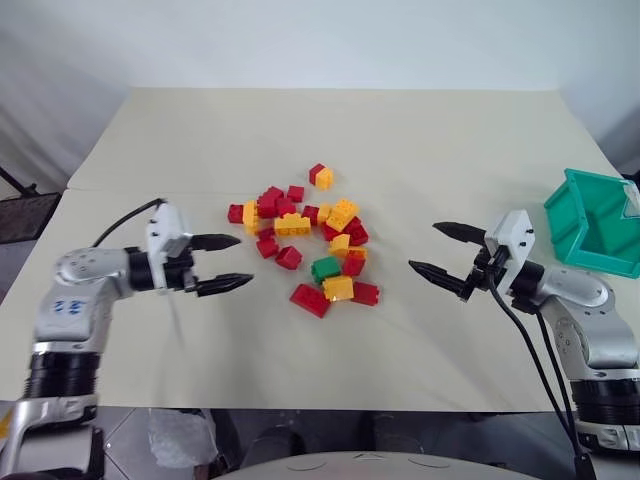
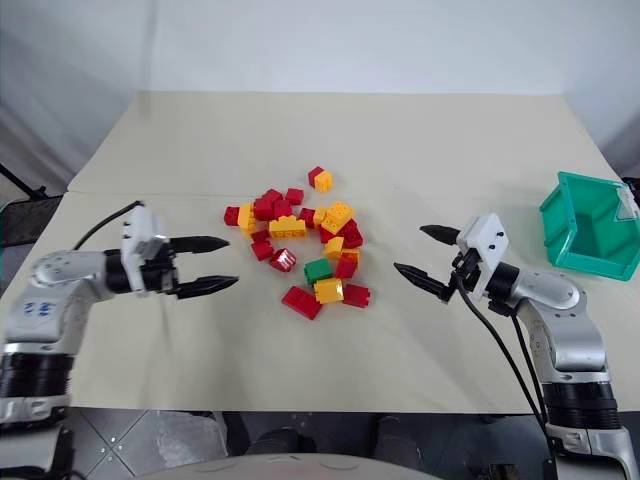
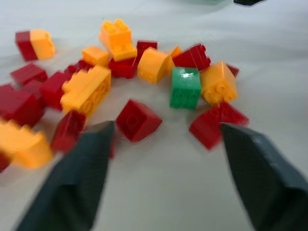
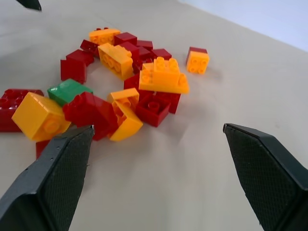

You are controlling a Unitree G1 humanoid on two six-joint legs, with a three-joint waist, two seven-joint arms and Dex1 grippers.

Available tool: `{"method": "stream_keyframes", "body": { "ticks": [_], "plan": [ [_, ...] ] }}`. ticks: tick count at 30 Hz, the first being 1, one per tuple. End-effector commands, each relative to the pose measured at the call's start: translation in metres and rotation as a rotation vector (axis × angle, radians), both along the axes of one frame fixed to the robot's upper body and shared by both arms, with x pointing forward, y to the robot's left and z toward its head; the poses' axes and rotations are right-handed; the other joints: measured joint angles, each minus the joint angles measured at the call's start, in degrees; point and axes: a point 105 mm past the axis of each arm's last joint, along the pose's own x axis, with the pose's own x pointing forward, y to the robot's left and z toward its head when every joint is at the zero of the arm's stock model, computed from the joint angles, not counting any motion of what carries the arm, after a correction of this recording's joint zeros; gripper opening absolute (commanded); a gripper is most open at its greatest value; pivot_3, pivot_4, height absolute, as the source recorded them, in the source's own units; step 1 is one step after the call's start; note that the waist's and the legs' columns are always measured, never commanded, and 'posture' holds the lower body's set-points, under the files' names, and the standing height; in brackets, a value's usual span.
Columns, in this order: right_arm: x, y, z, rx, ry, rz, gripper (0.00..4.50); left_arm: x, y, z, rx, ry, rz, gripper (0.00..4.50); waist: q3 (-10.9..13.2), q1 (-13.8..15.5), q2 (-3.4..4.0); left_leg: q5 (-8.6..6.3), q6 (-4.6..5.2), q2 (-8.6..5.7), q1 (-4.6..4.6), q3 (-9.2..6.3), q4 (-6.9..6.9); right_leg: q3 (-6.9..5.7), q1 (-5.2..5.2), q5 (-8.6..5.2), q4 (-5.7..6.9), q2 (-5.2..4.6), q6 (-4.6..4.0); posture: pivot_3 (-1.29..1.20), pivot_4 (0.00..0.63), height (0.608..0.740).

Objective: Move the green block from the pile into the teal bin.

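Observation:
The green block (image 1: 325,267) lies at the near side of the pile (image 1: 300,232) of red and yellow bricks, beside a yellow brick (image 1: 338,288), in the middle of the table. My left gripper (image 1: 246,259) hovers open just left of the pile, fingers pointing at it, nothing between them. To the right of the pile my right gripper (image 1: 422,246) is open and empty too, pointing left. The teal bin (image 1: 595,222) stands at the table's right edge, behind the right arm. The left wrist view has the green block (image 3: 185,86) ahead of its fingers; the right wrist view has the green block (image 4: 67,90) among red bricks.
A beige cover lies over the table (image 1: 450,140). A red and yellow pair of bricks (image 1: 320,176) sits apart, just beyond the pile. A long red brick (image 1: 310,299) lies nearest the front edge. Bare table runs between the pile and the bin.

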Motion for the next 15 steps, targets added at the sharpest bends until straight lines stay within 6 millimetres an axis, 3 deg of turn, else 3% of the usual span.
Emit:
{"method": "stream_keyframes", "body": {
  "ticks": [1,5,9,15],
  "plan": [
    [-0.002,-0.003,0.011,-0.005,-0.036,0.011,4.50,-0.009,0.000,0.011,-0.010,-0.040,-0.010,4.46,0.0,-0.2,0.03,0.00,0.00,0.00,0.00,0.01,-0.01,0.00,0.00,0.00,0.00,0.00,0.00,0.00,0.150,0.740],
    [0.001,-0.002,0.013,-0.004,-0.044,0.008,4.50,-0.008,-0.016,0.009,-0.030,-0.048,-0.041,4.46,0.0,0.5,0.03,0.00,0.01,-0.03,0.00,0.00,0.09,0.02,0.05,0.00,0.02,-0.02,0.01,0.00,0.150,0.740],
    [0.001,0.000,0.015,-0.001,-0.055,0.002,4.50,0.015,-0.045,0.003,0.005,-0.152,-0.035,4.46,0.0,1.0,0.02,0.00,0.01,-0.06,-0.03,-0.05,0.12,-0.01,0.06,0.01,0.03,-0.03,0.01,0.00,0.150,0.740],
    [-0.001,0.000,0.015,0.004,-0.062,-0.012,4.50,0.038,-0.088,-0.014,0.036,-0.148,-0.082,4.46,0.0,0.7,0.02,0.01,0.01,-0.05,0.01,0.16,0.06,0.01,0.04,0.01,0.03,0.04,0.02,0.00,0.150,0.740]
  ]
}}
